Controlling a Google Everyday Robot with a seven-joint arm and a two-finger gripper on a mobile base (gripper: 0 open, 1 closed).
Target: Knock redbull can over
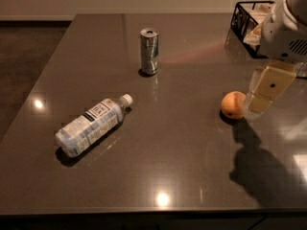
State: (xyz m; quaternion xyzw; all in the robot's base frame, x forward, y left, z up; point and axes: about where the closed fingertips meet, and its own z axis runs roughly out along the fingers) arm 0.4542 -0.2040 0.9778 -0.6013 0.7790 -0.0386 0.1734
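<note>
The redbull can (149,51) stands upright on the dark grey table (182,143), toward the far middle. It is slim, silver and blue, with a shiny top rim. My gripper (265,94) hangs at the right side of the table, just right of an orange, far to the right of the can and nearer the camera. It touches nothing that I can see.
A clear plastic water bottle (91,125) with a white cap lies on its side at the front left. An orange (233,104) sits right beside the gripper. A black wire basket (249,20) stands at the far right corner. The arm's shadow falls on the front right.
</note>
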